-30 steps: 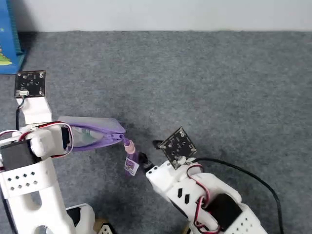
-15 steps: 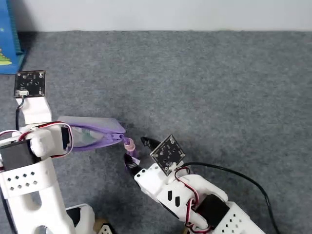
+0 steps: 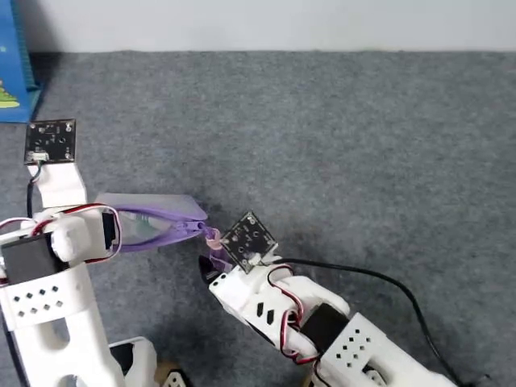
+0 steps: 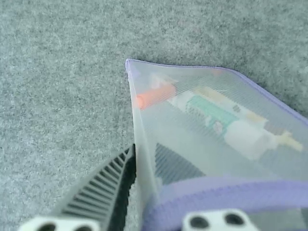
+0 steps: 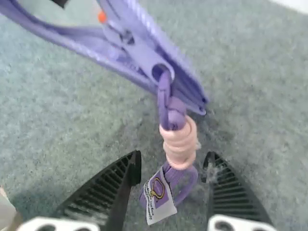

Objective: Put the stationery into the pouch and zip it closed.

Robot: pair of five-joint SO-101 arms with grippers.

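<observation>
Straddling the zip pull (image 5: 177, 139) of the pouch (image 4: 250, 163), the right gripper (image 5: 172, 158) is gaping open while the left gripper (image 4: 144, 158) is clamping the pouch's edge

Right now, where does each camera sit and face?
High: fixed overhead, looking down on the grey table; left arm and right arm show.
Left wrist: on its arm, facing the left pincer clamping the see-through purple-edged pouch.
Right wrist: on its arm, facing the open right pincer and purple zipper pull.
All share the pouch.
</observation>
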